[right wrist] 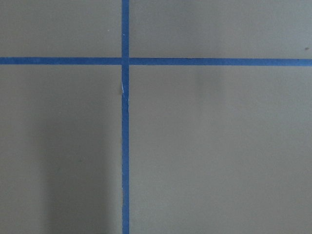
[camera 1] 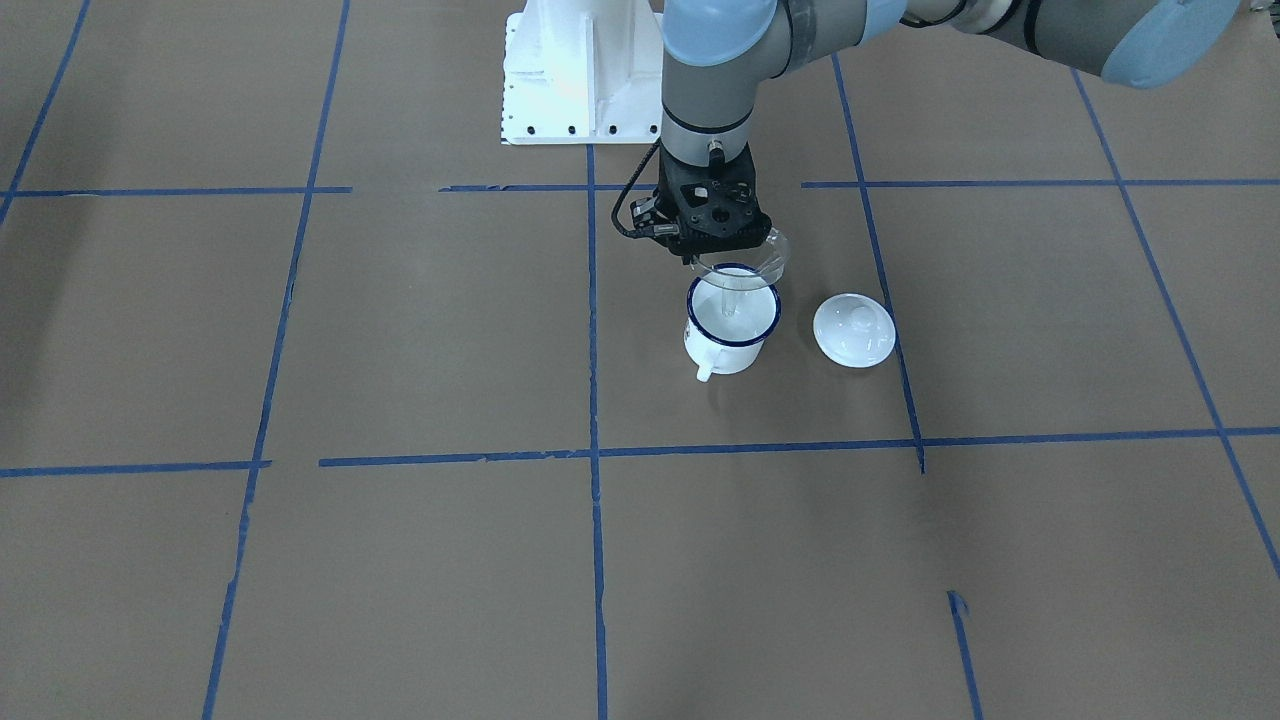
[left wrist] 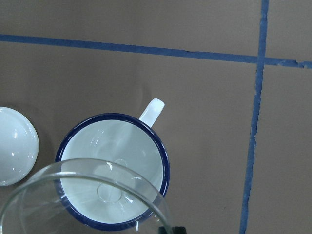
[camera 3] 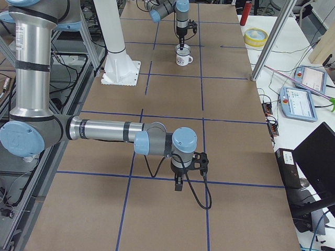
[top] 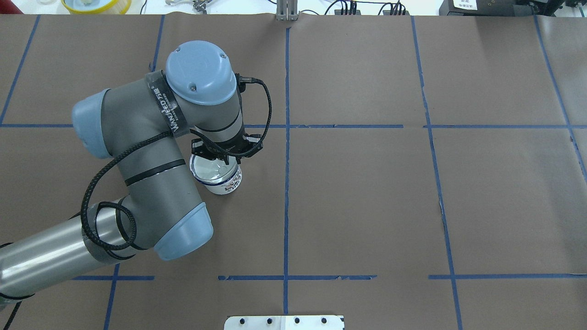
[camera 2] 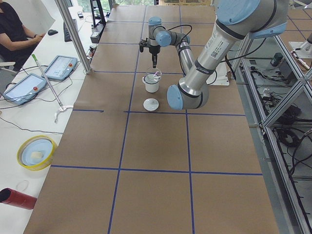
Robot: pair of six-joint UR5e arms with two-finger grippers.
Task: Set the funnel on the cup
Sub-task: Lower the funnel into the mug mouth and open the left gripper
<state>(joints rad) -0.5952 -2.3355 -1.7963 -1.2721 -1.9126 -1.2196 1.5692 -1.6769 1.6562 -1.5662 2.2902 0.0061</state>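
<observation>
So the left gripper (camera 1: 700,252) has the clear funnel (camera 1: 752,258) pinched by one edge of its wide rim, with the jaws closed down on that thin plastic lip. That seems sensible, since it leaves the cone and spout free to drop into the cup. The funnel hangs right over the white cup (camera 1: 720,350), which stands upright on the brown table (camera 1: 400,330) with its handle pointing away from the robot. From the front camera the spout looks like it's already poking into the cup's mouth, though the cone looks a bit tilted. It also looks shifted toward the robot side, not square on the blue rim. Whether the cone is touching the rim yet is hard to call; the wrist view suggests there's a bit of a gap. The white lid (camera 1: 853,330) lies just beside the cup, out of the way, so nothing blocks the opening. Best guess is the job is nearly done: centre it, lower a touch, let go. The risk is the light funnel tipping off if it's released crooked. The right gripper (camera 3: 178,184) hovers over bare table well away from all this, and it's wide open.
</observation>
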